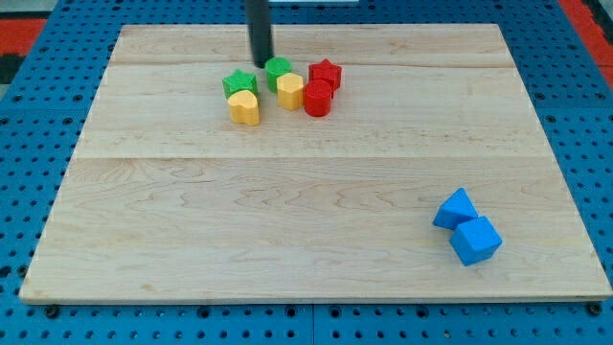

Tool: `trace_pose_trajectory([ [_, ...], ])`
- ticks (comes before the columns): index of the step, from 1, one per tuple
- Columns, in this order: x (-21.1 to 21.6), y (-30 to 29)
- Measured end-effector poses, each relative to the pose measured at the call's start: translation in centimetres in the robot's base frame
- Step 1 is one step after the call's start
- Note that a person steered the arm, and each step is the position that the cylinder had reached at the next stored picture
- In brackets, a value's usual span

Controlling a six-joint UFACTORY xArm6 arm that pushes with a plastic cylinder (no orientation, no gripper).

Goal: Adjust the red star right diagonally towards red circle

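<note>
The red star (pixel 327 73) lies near the view's top centre of the wooden board (pixel 287 220). The red circle (pixel 317 99) sits just below it and slightly to the left, touching it. My tip (pixel 261 61) stands to the left of the red star, with a green block (pixel 279 71) between them. The tip is just above and right of a green star (pixel 238 83).
A yellow block (pixel 290 92) touches the red circle's left side. A yellow heart (pixel 244 106) lies below the green star. A blue triangle (pixel 455 209) and a blue cube (pixel 476 240) sit together at the view's lower right.
</note>
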State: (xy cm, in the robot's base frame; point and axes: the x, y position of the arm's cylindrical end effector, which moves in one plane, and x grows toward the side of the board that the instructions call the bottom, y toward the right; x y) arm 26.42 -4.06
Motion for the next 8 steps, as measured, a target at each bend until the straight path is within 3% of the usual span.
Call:
trace_pose_trajectory([
  [2, -0.4, 3.1],
  [3, 5.9, 11.0],
  [4, 6.1, 18.5],
  [6, 2.8, 21.5],
  [7, 6.2, 16.1],
  [8, 13.4, 21.0],
])
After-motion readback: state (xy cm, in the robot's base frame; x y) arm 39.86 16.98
